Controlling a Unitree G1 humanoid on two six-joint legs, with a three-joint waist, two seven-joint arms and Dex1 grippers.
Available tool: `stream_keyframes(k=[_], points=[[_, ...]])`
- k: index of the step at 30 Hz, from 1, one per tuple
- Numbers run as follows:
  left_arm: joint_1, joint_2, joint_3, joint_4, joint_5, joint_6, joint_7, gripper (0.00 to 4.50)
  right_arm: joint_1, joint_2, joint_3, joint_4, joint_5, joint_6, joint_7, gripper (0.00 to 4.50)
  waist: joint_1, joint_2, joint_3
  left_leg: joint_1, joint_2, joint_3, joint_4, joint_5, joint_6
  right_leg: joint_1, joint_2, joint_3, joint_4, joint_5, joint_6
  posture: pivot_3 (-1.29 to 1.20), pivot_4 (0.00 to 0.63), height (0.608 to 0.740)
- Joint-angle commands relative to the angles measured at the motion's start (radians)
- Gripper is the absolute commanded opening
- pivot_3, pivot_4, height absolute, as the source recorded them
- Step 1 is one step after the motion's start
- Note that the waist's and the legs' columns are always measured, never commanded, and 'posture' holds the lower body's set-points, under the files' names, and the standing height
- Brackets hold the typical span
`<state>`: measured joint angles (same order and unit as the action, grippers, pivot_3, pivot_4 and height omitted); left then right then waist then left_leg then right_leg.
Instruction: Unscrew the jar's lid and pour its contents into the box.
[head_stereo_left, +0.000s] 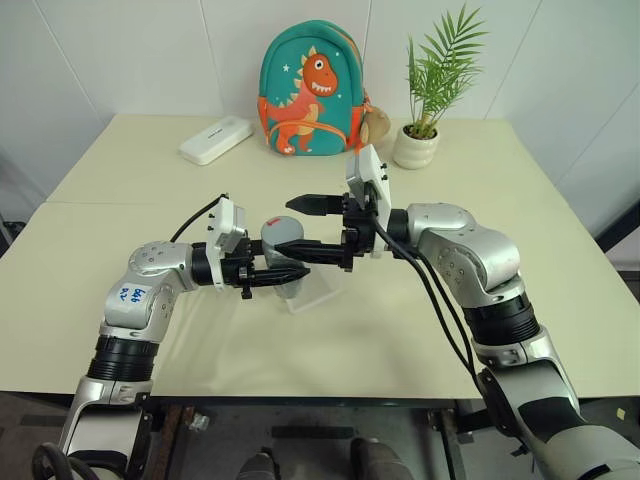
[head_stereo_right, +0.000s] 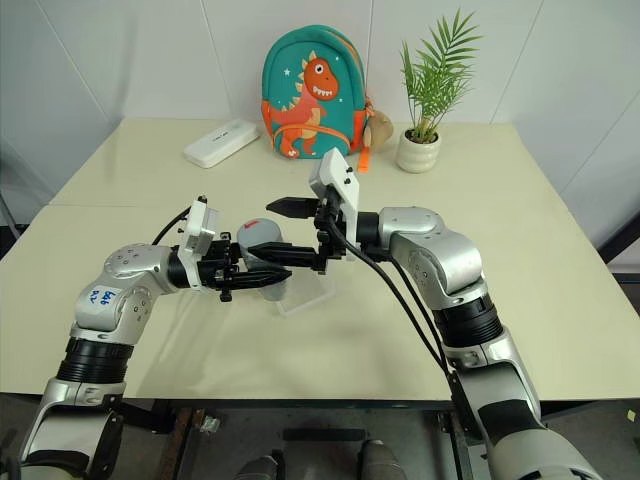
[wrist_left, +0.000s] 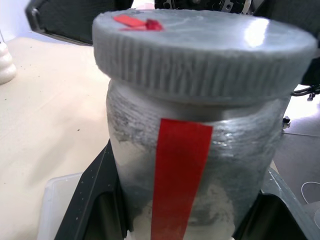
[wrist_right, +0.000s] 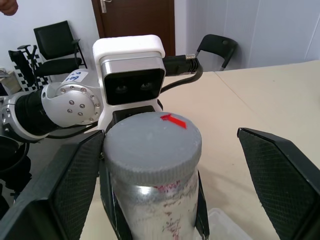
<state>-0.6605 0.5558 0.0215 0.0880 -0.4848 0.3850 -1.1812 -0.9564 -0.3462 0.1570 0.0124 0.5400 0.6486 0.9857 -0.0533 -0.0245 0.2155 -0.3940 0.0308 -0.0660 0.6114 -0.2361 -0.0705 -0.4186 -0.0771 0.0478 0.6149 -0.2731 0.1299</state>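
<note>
Over the box (head_stereo_left: 318, 292), the left gripper (head_stereo_left: 285, 274) clamps the jar (wrist_left: 195, 170) upright. The right gripper (wrist_right: 170, 165) stands wide open around the lid (wrist_right: 152, 145) (still screwed on); it should close squarely before twisting.

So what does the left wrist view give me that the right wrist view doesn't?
Left wrist view alone: the long red strip down the jar's side, and the left gripper's fingers clamped on its body. Right wrist view alone: the left wrist camera behind the lid, chairs and a door. Both: the right gripper's fingers spread wide, the grey lid still on, its red mark, the box's corner below.
</note>
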Motion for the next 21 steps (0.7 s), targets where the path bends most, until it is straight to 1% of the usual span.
stream_keyframes(k=[1, 17, 21], points=[[-0.003, 0.011, 0.02, -0.035, -0.024, -0.014, -0.015, 1.96, -0.004, -0.019, -0.042, -0.005, 0.007, 0.001, -0.001, 4.45, 0.0, 0.0, 0.0, 0.0, 0.0, 0.0, 0.0, 0.0, 0.0, 0.0, 0.0, 0.0, 0.0, 0.0, 0.0, 0.0, 0.15, 0.74], [-0.011, 0.006, 0.02, -0.022, -0.019, -0.024, -0.014, 1.96, -0.002, -0.038, -0.054, 0.028, -0.004, -0.005, 0.015, 4.45, 0.0, 0.0, 0.0, 0.0, 0.0, 0.0, 0.0, 0.0, 0.0, 0.0, 0.0, 0.0, 0.0, 0.0, 0.0, 0.0, 0.15, 0.74], [-0.009, 0.007, 0.019, -0.026, -0.02, -0.019, -0.017, 1.96, 0.005, -0.045, -0.07, -0.01, 0.041, 0.006, 0.054, 4.45, 0.002, 0.0, 0.0, 0.0, 0.0, 0.0, 0.0, 0.0, 0.0, 0.0, 0.0, 0.0, 0.0, 0.0, 0.0, 0.0, 0.15, 0.74]])
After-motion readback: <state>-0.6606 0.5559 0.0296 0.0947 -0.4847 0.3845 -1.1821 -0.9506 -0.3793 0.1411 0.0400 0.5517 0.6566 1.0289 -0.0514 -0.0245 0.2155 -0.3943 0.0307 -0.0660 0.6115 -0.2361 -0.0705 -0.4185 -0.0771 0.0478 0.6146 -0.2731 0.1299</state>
